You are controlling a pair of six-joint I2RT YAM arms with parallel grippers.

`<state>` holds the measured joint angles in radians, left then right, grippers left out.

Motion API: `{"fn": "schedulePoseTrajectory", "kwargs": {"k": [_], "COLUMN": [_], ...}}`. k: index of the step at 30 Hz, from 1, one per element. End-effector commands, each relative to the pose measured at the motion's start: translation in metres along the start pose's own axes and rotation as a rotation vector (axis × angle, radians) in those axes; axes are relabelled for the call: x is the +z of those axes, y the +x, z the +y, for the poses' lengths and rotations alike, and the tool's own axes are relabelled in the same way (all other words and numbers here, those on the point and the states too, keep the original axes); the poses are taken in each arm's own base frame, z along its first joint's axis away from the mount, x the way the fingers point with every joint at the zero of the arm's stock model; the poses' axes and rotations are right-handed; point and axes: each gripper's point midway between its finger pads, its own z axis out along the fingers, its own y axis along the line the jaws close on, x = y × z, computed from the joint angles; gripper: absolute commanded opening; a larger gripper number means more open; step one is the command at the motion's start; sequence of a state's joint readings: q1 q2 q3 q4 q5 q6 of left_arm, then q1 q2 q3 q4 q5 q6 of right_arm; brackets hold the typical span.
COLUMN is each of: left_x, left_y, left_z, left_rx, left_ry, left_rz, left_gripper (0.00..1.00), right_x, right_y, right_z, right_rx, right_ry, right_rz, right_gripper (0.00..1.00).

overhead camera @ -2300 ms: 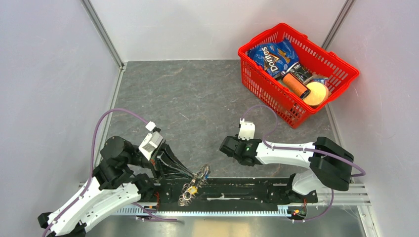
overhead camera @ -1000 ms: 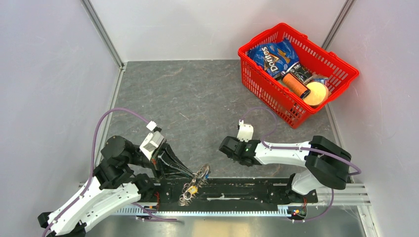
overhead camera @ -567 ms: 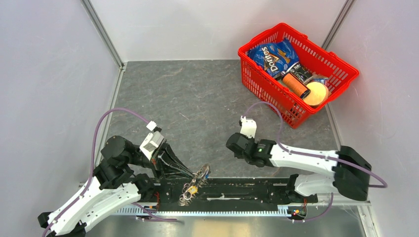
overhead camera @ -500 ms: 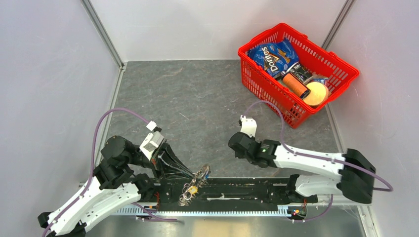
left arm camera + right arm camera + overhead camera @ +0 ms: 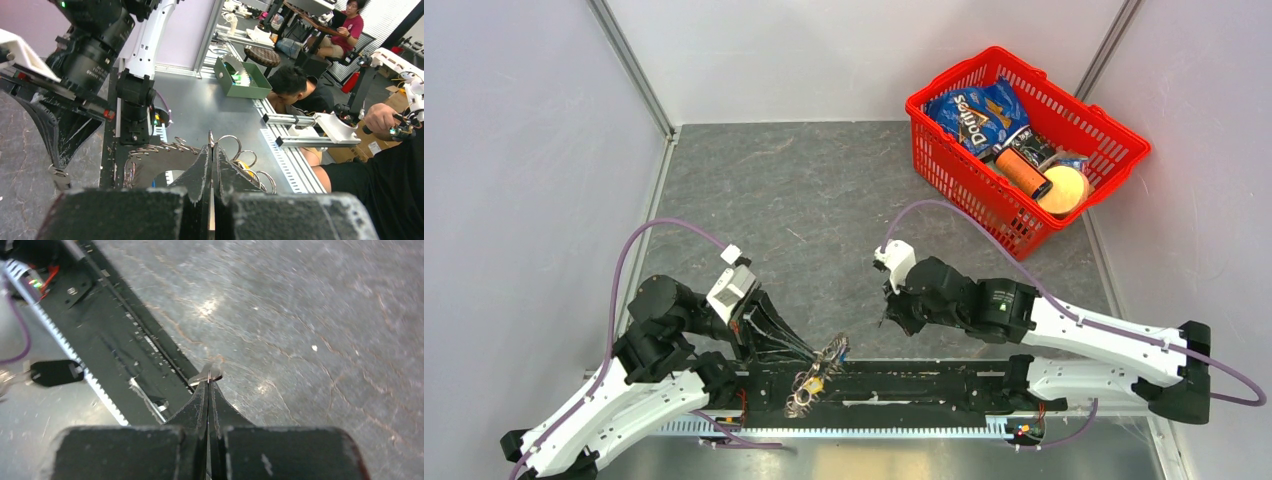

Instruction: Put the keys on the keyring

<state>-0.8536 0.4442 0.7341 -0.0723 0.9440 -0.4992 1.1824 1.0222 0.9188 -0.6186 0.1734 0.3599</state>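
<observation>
The keyring (image 5: 822, 366) hangs over the black rail at the near edge as a bunch of silver keys and small rings. My left gripper (image 5: 820, 352) is shut on it. In the left wrist view the jaws of the left gripper (image 5: 211, 148) pinch a thin metal edge of the keyring (image 5: 145, 167). Silver loops and a yellow key (image 5: 246, 167) hang to their right. My right gripper (image 5: 890, 318) points down over the table, right of the keyring and apart from it. The right gripper (image 5: 208, 382) is shut on a small silver key (image 5: 213, 372) seen edge-on.
A red basket (image 5: 944, 165) stands at the back right, holding a Doritos bag (image 5: 979, 112) and other groceries. The black rail (image 5: 924, 380) runs along the near edge between the arm bases. White walls close in the grey table (image 5: 804, 200) on three sides.
The right arm has stretched out to the left and its gripper has lifted off the table and tilted up from straight down, nearer the keyring. The left arm and keyring have not moved.
</observation>
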Motion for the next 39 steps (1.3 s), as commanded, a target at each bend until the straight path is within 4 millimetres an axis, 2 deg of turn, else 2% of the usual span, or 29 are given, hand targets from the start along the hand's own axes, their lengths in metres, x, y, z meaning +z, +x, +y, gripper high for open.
{"fn": "schedulePoseTrajectory", "kwargs": {"k": [1,5,11,14,21,31,39], "left_x": [-0.003,-0.007,-0.011,-0.012,-0.009,-0.002,0.009], "left_y": [-0.021,-0.022,-0.018,-0.017,-0.022,-0.026,-0.032], "left_z": [-0.023,-0.033,-0.046,-0.049,-0.052,-0.043,-0.029], "left_rx": [0.038,0.044,0.031,0.023,0.034,0.022,-0.004], "left_ry": [0.056,0.079,0.127,0.141,0.176,0.191,0.184], "left_rz": [-0.049,-0.053,-0.031,-0.021,-0.029,-0.046,-0.069], "left_gripper": [0.02,0.02,0.02,0.02,0.02,0.02,0.02], "right_x": [-0.022,-0.038,-0.079,-0.098,-0.127,-0.156,-0.159], "right_y": [-0.021,-0.033,-0.052,-0.063,-0.087,-0.112,-0.125], "right_z": [0.039,0.058,0.091,0.103,0.127,0.149,0.158], "right_rx": [-0.211,-0.298,-0.399,-0.441,-0.5,-0.576,-0.648], "right_ry": [-0.227,-0.339,-0.547,-0.618,-0.754,-0.876,-0.912], "right_rz": [-0.011,-0.007,-0.045,-0.063,-0.114,-0.186,-0.205], "right_gripper": [0.0,0.0,0.0,0.0,0.0,0.0,0.0]}}
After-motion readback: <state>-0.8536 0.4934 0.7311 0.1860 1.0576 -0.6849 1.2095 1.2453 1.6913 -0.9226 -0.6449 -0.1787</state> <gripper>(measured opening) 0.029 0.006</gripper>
